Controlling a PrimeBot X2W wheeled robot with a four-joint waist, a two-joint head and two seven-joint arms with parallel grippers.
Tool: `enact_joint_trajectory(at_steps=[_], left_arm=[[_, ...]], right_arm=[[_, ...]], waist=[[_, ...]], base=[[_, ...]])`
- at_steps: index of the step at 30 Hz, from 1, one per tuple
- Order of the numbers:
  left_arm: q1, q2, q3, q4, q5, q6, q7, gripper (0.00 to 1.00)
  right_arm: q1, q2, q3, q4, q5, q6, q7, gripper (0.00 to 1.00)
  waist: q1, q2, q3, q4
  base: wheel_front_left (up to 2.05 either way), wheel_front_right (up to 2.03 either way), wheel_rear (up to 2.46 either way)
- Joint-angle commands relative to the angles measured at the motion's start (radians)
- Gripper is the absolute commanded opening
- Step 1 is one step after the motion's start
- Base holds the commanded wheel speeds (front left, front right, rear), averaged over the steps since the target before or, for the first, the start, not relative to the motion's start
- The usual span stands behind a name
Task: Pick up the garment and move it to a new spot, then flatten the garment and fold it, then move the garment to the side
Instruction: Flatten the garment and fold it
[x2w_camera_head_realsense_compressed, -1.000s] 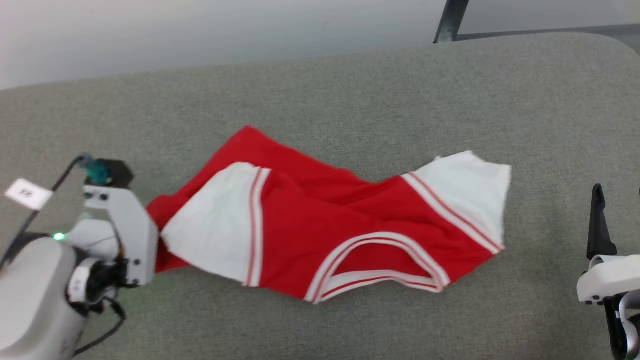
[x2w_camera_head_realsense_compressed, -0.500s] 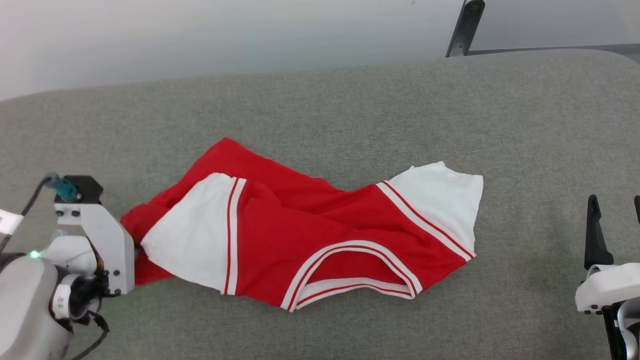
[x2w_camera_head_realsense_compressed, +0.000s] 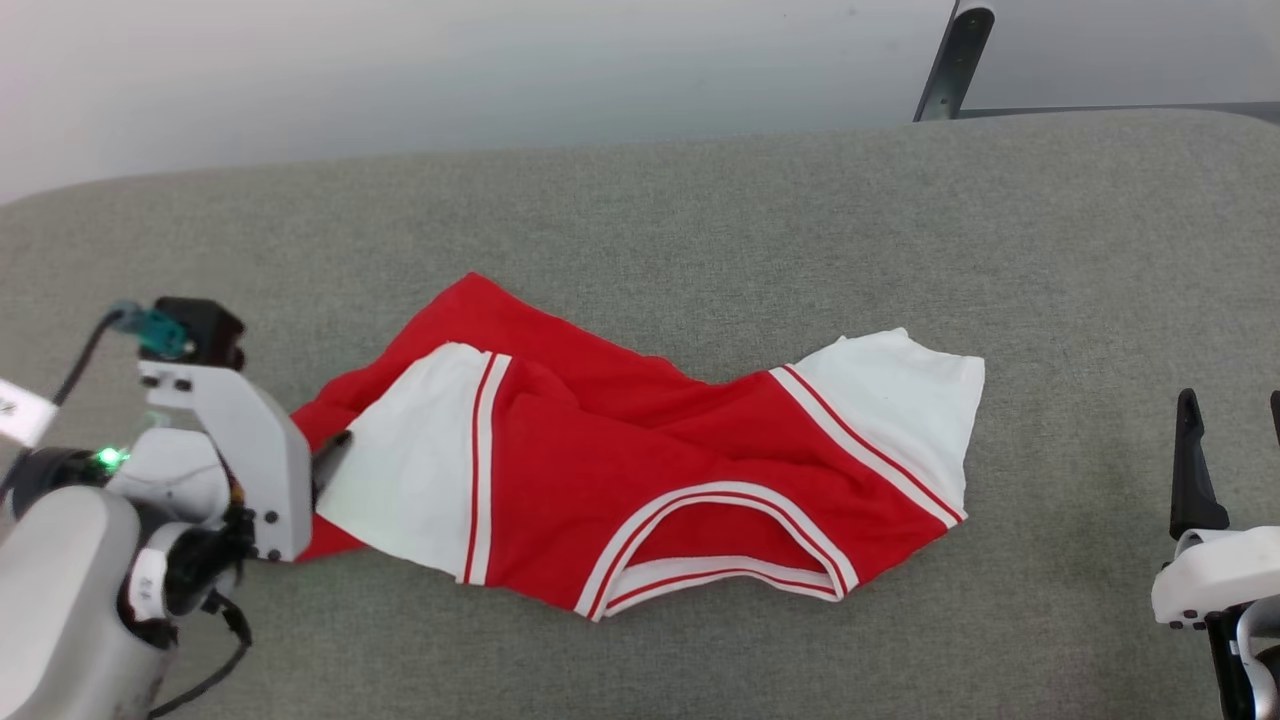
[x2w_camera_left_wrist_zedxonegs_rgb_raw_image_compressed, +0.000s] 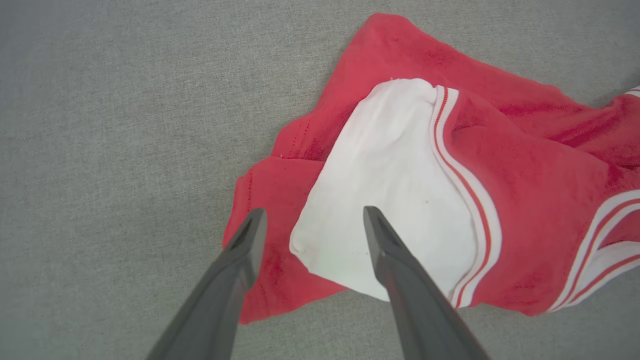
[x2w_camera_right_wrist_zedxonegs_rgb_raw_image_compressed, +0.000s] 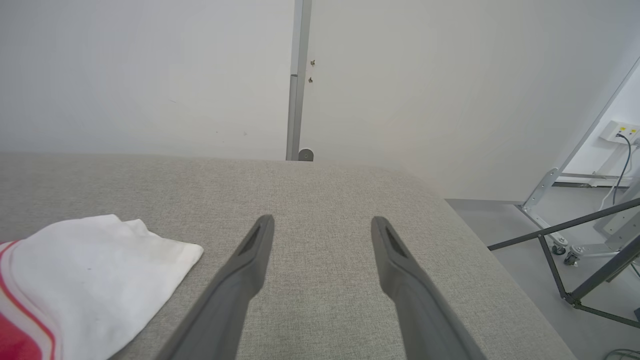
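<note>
Two left fingers (x2w_camera_left_wrist_zedxonegs_rgb_raw_image_compressed: 235, 270) spread wide over one crumpled garment (x2w_camera_head_realsense_compressed: 640, 470). Two right fingers (x2w_camera_right_wrist_zedxonegs_rgb_raw_image_compressed: 245, 270) gape wide, clear of it.

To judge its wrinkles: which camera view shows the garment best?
The head view: the garment lies whole, with both sleeves and the neckline. The left wrist view gives one end of it, by the open left pincer. The right wrist view catches one white sleeve, at the lower left.
</note>
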Motion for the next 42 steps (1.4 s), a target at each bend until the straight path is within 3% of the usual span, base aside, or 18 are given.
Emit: enact_joint_trajectory(at_steps=[1,7,15,18,22,28,29,30,31,32,33,36,37,38,39,42], left_arm=[[-0.005,-0.004,-0.009,-0.022,-0.005,0.004,0.013,1.0],[-0.009,-0.009,-0.043,-0.052,0.001,0.006,0.06,1.0],[-0.009,-0.001,-0.059,0.009,0.008,0.012,0.083,1.0],[-0.01,0.008,-0.064,0.031,0.017,0.01,0.08,0.89],[-0.016,0.016,-0.063,0.053,0.027,0.013,0.07,0.99],[-0.011,0.019,-0.065,0.119,0.025,0.016,0.064,0.98],[-0.009,0.012,-0.064,0.124,0.018,0.012,0.065,0.87],[-0.01,0.007,-0.063,0.127,0.014,0.011,0.063,0.85],[-0.012,0.004,-0.063,0.131,0.01,0.009,0.061,0.75],[-0.013,0.003,-0.065,0.133,0.009,0.007,0.063,0.55],[-0.013,0.003,-0.065,0.133,0.009,0.007,0.063,0.55],[-0.025,-0.004,-0.074,0.133,0.011,0.002,0.063,0.25],[-0.025,-0.004,-0.074,0.133,0.011,0.002,0.063,0.25],[-0.027,-0.005,-0.076,0.133,0.011,0.0,0.065,0.19],[-0.029,-0.006,-0.077,0.132,0.011,0.0,0.067,0.0],[-0.035,-0.009,-0.079,0.129,0.004,0.0,0.073,0.0]], right_arm=[[0.013,0.002,-0.001,-0.003,0.003,-0.001,0.001,1.0],[0.005,0.006,0.007,0.006,0.012,-0.001,-0.009,1.0],[0.004,0.007,0.005,0.018,0.014,-0.001,-0.018,1.0],[0.005,0.007,0.004,0.021,0.018,-0.001,-0.02,1.0],[0.006,0.007,0.005,0.023,0.018,-0.001,-0.021,1.0],[0.008,0.006,0.007,0.026,0.021,-0.001,-0.018,1.0],[0.009,0.005,0.007,0.025,0.021,-0.001,-0.018,1.0],[0.01,0.004,0.007,0.024,0.022,-0.001,-0.018,1.0],[0.011,0.002,0.006,0.023,0.023,-0.001,-0.018,1.0],[0.012,0.002,0.005,0.022,0.023,-0.001,-0.017,1.0],[0.012,0.002,0.005,0.022,0.023,-0.001,-0.017,1.0],[0.012,0.0,0.004,0.02,0.021,-0.001,-0.015,1.0],[0.012,0.0,0.004,0.02,0.021,-0.001,-0.015,1.0],[0.011,0.0,0.004,0.019,0.021,-0.001,-0.013,1.0],[0.011,0.0,0.004,0.019,0.02,-0.001,-0.012,1.0],[0.008,-0.001,0.008,0.017,0.019,-0.001,-0.009,1.0]], waist=[[0.0,-0.0001,0.004,-0.002],[0.0,-0.0001,0.018,-0.017],[0.0,-0.0001,0.027,-0.042],[0.0,-0.0001,0.029,-0.048],[0.0,-0.0001,0.029,-0.051],[0.0,-0.0001,0.028,-0.052],[0.0,-0.0001,0.028,-0.051],[0.0,-0.0001,0.028,-0.049],[0.0,-0.0001,0.029,-0.048],[0.0,-0.0001,0.029,-0.046],[0.0,-0.0001,0.029,-0.046],[0.0,-0.0001,0.028,-0.041],[0.0,-0.0001,0.028,-0.041],[0.0,-0.0001,0.027,-0.039],[0.0,-0.0001,0.026,-0.038],[0.0,-0.0001,0.024,-0.036]], base=[[0.0,0.0,0.0],[0.0,0.0,0.0],[0.0,0.0,0.0],[0.0,0.0,0.0],[0.0,0.0,0.0],[0.0,0.0,0.0],[0.0,0.0,0.0],[0.0,0.0,0.0],[0.0,0.0,0.0],[0.0,0.0,0.0],[0.0,0.0,0.0],[0.0,0.0,0.0],[0.0,0.0,0.0],[0.0,0.0,0.0],[0.0,0.0,0.0],[0.0,0.0,0.0]])
